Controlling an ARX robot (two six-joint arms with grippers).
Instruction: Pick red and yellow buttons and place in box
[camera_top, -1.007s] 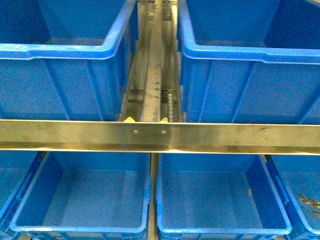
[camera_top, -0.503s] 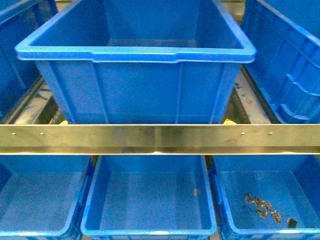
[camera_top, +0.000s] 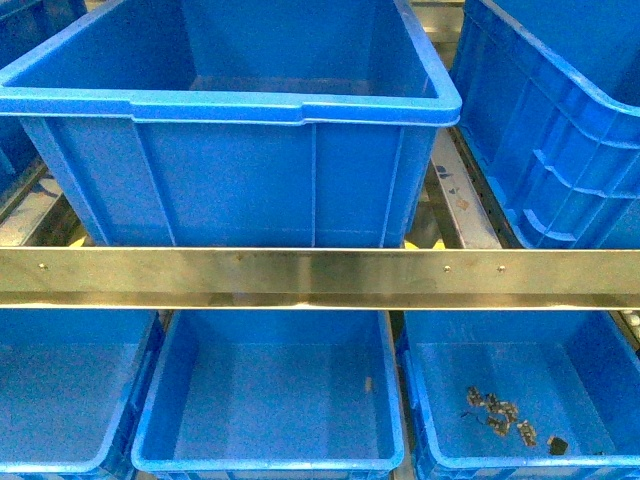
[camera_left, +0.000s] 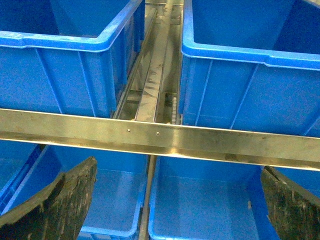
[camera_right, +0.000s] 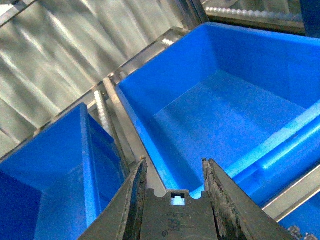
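Left claw (camera_left: 177, 167) spread wide, right claw (camera_right: 173, 161) parted too, both empty. Slid leftward since half a second ago: upper bin (camera_top: 230, 105), grey bits (camera_top: 497, 410). Counted: three lower bins (camera_top: 60, 468) (camera_top: 270, 465) (camera_top: 520, 464), one rail (camera_top: 320, 276). Buttons: cannot tell where.

Left hand (camera_left: 178, 166) spread wide, right hand (camera_right: 173, 162) parted, empty

a steel rail (camera_top: 320, 277) barred the whole width; below it 3 open bins (camera_top: 260, 400) gave clear entry, above it a tall bin (camera_top: 240, 180) walled the way.
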